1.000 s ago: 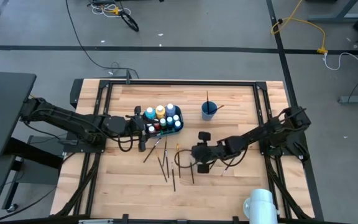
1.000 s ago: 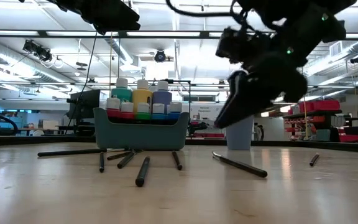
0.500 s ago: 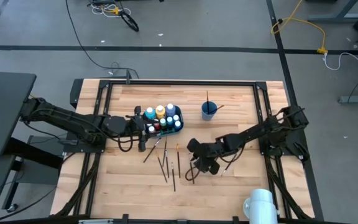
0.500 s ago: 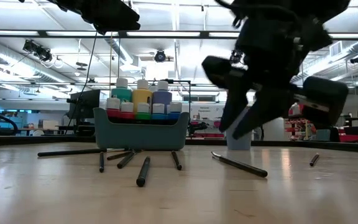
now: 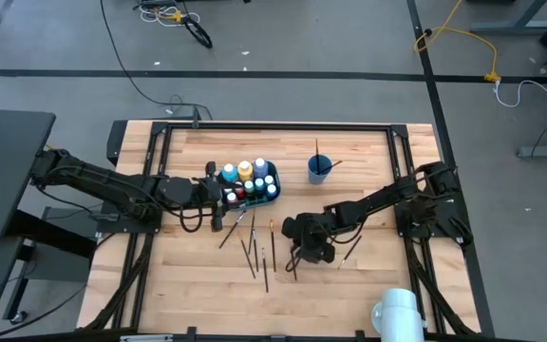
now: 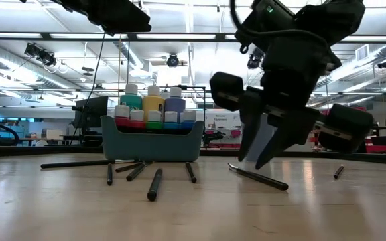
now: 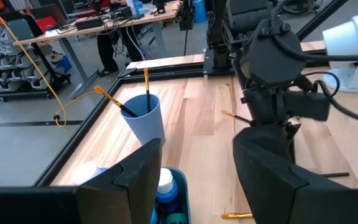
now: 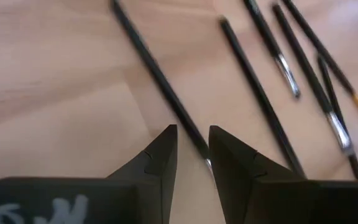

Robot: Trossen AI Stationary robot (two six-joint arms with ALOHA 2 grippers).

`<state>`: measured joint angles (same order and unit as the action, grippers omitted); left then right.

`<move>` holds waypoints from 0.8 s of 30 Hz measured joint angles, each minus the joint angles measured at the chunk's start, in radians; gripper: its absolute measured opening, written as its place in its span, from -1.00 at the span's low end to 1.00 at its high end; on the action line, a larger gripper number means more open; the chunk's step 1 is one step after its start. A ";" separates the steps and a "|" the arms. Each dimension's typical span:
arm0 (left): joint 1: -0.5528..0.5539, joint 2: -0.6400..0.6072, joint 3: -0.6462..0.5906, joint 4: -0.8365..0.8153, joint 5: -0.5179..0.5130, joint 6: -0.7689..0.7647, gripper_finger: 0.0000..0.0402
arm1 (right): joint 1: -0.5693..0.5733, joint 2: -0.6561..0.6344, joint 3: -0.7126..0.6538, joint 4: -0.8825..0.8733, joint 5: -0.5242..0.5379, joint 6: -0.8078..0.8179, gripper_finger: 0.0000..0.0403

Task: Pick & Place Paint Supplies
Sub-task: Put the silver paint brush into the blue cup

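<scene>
From above, the right claw [image 5: 297,255] hangs low over a scatter of paintbrushes [image 5: 254,249] on the wooden surface [image 5: 368,161], its tips at the end of one brush. The left claw [image 5: 224,193] sits at the teal bin [image 5: 272,193], where the white-capped paint bottles [image 5: 245,176] stand packed together; a blue cup [image 5: 319,169] holding two brushes stands well apart.

At table height, the right claw [image 6: 259,144] reaches down to a dark brush [image 6: 259,177] lying flat, its fingers slightly apart and straddling the handle. More brushes lie in front of the bin [image 6: 151,146].

The left wrist camera shows the left claw [image 7: 194,168] spread wide over a blue bottle [image 7: 166,193], gripping nothing.

The right wrist camera shows the right claw [image 8: 192,146] narrow, one brush [image 8: 160,84] running into the gap between its fingers, not yet pinched.
</scene>
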<state>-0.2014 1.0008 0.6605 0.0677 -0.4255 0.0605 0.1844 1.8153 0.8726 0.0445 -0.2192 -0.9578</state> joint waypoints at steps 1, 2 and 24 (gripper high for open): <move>0.000 0.000 0.000 -0.001 0.000 0.004 0.05 | 0.000 0.000 0.000 0.000 -0.017 -0.024 -0.52; 0.000 0.000 0.000 -0.001 0.000 0.009 0.05 | 0.000 0.000 0.000 0.006 -0.030 -0.041 -0.52; 0.000 0.000 0.000 -0.010 0.000 0.044 0.05 | 0.028 0.125 0.002 0.233 -0.143 -0.031 -0.52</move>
<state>-0.2012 1.0008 0.6605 0.0582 -0.4255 0.1048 0.2122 1.9400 0.8749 0.2777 -0.3627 -0.9886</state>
